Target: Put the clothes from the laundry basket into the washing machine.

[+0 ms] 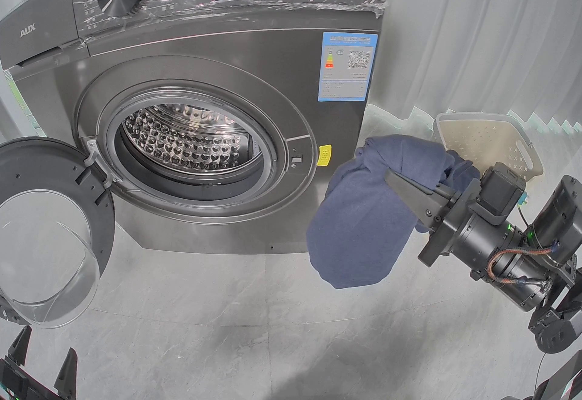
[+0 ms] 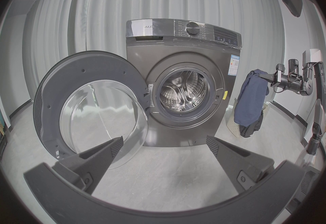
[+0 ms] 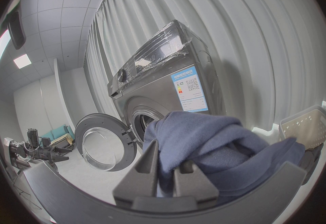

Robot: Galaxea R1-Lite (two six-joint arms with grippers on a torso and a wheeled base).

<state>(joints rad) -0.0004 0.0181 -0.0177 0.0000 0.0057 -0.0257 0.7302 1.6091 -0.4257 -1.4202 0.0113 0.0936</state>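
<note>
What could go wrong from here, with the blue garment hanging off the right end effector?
1. The blue garment hangs as a long bundle from a small pinch in the right end effector; it may slip out in transit.
2. Its low hem could catch on the lower rim of the washing machine opening.
3. A dark garment sits right under it by the laundry basket; if tangled, it may drag out.

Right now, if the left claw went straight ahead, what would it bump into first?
Most likely the washing machine, near its round opening. The open left claw points at it across the floor. The swung-open door hangs to one side and looks clear of that line, though depth is hard to judge.
</note>
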